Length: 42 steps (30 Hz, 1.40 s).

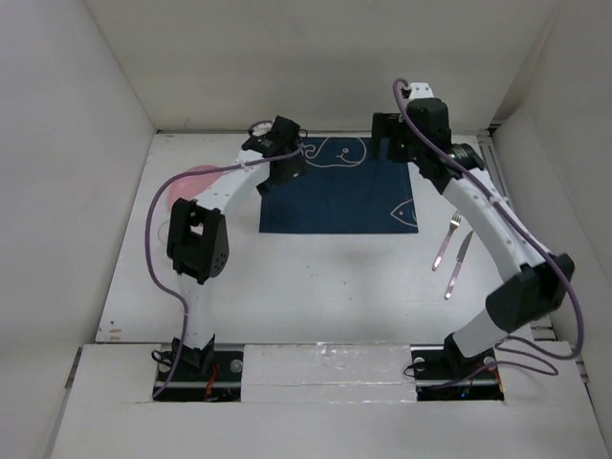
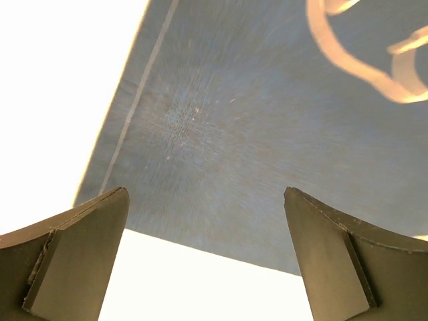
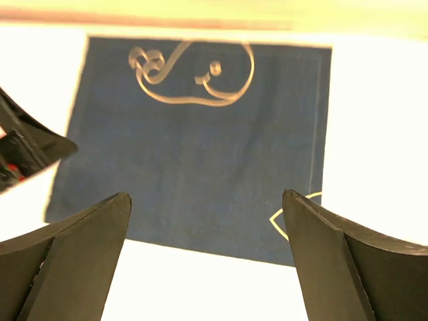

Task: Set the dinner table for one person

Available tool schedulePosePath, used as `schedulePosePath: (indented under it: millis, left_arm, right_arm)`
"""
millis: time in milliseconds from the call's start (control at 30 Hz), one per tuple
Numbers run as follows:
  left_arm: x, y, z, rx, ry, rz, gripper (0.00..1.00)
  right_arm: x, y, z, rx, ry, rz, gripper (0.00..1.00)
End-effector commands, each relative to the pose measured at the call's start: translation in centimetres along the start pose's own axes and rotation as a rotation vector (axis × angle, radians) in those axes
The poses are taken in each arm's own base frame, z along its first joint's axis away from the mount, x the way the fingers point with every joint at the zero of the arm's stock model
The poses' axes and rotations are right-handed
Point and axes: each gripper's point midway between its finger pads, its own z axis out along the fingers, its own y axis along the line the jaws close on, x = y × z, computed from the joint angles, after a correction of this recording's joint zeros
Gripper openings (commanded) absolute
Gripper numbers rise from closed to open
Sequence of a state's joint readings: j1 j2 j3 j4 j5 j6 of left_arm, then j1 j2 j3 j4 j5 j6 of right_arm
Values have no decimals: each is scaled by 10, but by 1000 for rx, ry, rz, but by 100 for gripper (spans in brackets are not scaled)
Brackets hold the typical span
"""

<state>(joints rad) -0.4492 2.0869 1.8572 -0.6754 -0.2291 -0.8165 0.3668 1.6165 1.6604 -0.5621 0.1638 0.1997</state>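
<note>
A: From above, how does everything lie?
B: The placemat [image 1: 339, 196] lies flat at the far middle of the worktop [image 1: 325, 287]. The fork [image 1: 448, 241] and knife [image 1: 459, 265] are off its right edge and a pink plate [image 1: 186, 186] is off its left, I think to be laid next.
A: And the left wrist view?
B: The left fingers [image 2: 73, 254] are wide and hold nothing, low over the mat's corner.
A: The right wrist?
B: The right fingers [image 3: 73, 254] are also wide and empty, higher above the mat.
</note>
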Motion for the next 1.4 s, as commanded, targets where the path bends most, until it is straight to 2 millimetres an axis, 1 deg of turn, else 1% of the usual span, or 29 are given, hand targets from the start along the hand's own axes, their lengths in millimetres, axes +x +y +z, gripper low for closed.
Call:
schedulePosePath:
  millis: [0, 33, 100, 133, 167, 200, 233, 267, 300, 333, 367, 400, 467, 500, 567, 600, 667, 733, 767, 800, 867, 933, 967, 1000, 1067, 1133, 1233, 1300, 1367]
  left_arm:
    - [-73, 3, -106, 77, -227, -71, 99]
    - [-96, 1, -134, 113, -288, -95, 99]
    - [-122, 9, -153, 117, -341, -103, 99]
    - [-130, 15, -160, 122, -336, -109, 99]
    - [-160, 29, -175, 142, -381, -156, 99]
    - [-166, 34, -178, 169, -354, -163, 99]
    - [-177, 44, -180, 177, -358, -164, 99]
    - [-197, 71, -182, 151, -381, -203, 99]
    - [-203, 85, -180, 132, -378, -225, 99]
    - [-210, 97, -184, 131, -386, -228, 99]
    - [-214, 111, -179, 110, -381, -221, 99]
    - [-225, 142, -172, 67, -379, -257, 99]
    - [-231, 173, -164, 35, -363, -288, 99]
    - [-234, 204, -153, -14, -345, -306, 99]
    - [-233, 224, -139, -39, -311, -307, 99]
    - [-234, 233, -130, -59, -295, -308, 99]
    - [-226, 252, -115, -117, -257, -289, 99]
    - [-219, 261, -100, -158, -227, -282, 99]
    - [-209, 265, -89, -171, -198, -282, 99]
    - [-205, 269, -84, -188, -191, -283, 99]
    - [-185, 283, -60, -252, -126, -282, 99]
    - [-177, 291, -45, -288, -101, -290, 99]
    - [-167, 296, -32, -306, -61, -288, 99]
    - [-164, 297, -28, -308, -57, -288, 99]
    - [-156, 298, -10, -300, -30, -288, 99]
    - [-146, 301, 2, -304, 4, -288, 98]
    - [-133, 307, 24, -328, 58, -286, 95]
    - [-128, 306, 38, -312, 81, -278, 92]
    - [-119, 312, 46, -334, 107, -276, 90]
  right_arm:
    - [-25, -4, -38, 42, -142, 2, 100]
    - [-28, -7, -48, 62, -172, 6, 100]
    - [-32, -10, -70, 47, -240, 24, 100]
    - [-31, -1, -74, -18, -250, 23, 100]
    - [-29, 8, -77, -74, -260, 20, 100]
    - [-28, 3, -79, -99, -278, 29, 100]
    - [-26, 4, -81, -127, -272, 36, 100]
    - [-24, 13, -82, -192, -259, 30, 100]
    - [-23, 18, -85, -225, -262, 35, 100]
    - [-21, 18, -86, -243, -267, 35, 100]
    - [-18, 24, -86, -279, -262, 29, 100]
    - [-16, 26, -85, -294, -260, 27, 100]
    - [-14, 34, -89, -331, -260, 19, 100]
    - [-13, 39, -90, -359, -254, 15, 100]
    - [-5, 42, -87, -379, -237, 11, 100]
    - [-6, 48, -89, -402, -244, 6, 100]
    - [3, 50, -83, -413, -222, 3, 100]
    - [4, 53, -85, -438, -218, -10, 100]
    - [9, 53, -79, -436, -206, -10, 100]
    - [10, 55, -80, -449, -203, -12, 100]
    - [14, 61, -79, -480, -186, -16, 100]
    - [17, 63, -80, -499, -174, -31, 100]
    - [18, 64, -81, -508, -172, -32, 100]
    - [18, 66, -82, -517, -170, -33, 100]
    - [17, 67, -86, -529, -179, -44, 100]
    - [15, 68, -91, -539, -188, -47, 100]
    - [14, 69, -94, -552, -196, -49, 100]
    - [15, 71, -95, -564, -194, -51, 100]
    - [12, 76, -102, -585, -212, -67, 100]
